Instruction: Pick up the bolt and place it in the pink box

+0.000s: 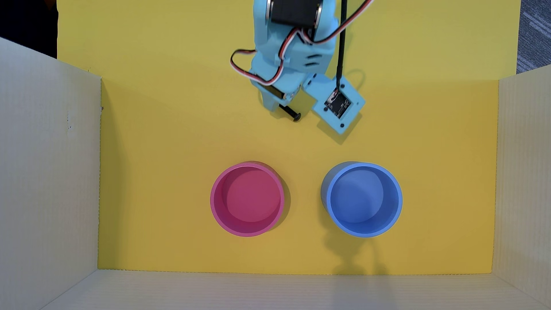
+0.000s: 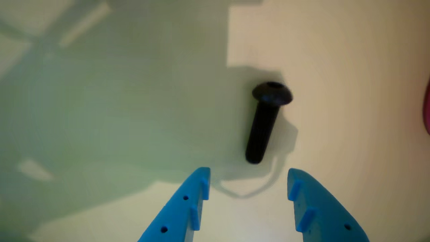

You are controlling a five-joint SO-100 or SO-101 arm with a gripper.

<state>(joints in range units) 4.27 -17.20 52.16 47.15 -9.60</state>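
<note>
The bolt (image 1: 290,111) is a small black screw with a rounded head, lying flat on the yellow floor. In the wrist view the bolt (image 2: 266,121) lies just beyond my fingertips, head pointing away. My blue gripper (image 2: 248,172) is open, its two fingers apart with nothing between them. From overhead, the gripper (image 1: 275,108) is right at the bolt's shaft end, partly hidden under the arm. The pink box (image 1: 247,199) is a round open cup, well below the bolt in the overhead view. A sliver of the pink box (image 2: 427,109) shows at the wrist view's right edge.
A blue round container (image 1: 362,199) stands to the right of the pink one. Cardboard walls (image 1: 47,167) enclose the yellow floor (image 1: 155,167) on the left, right and bottom of the overhead view. The wrist camera mount (image 1: 338,104) sticks out right of the bolt.
</note>
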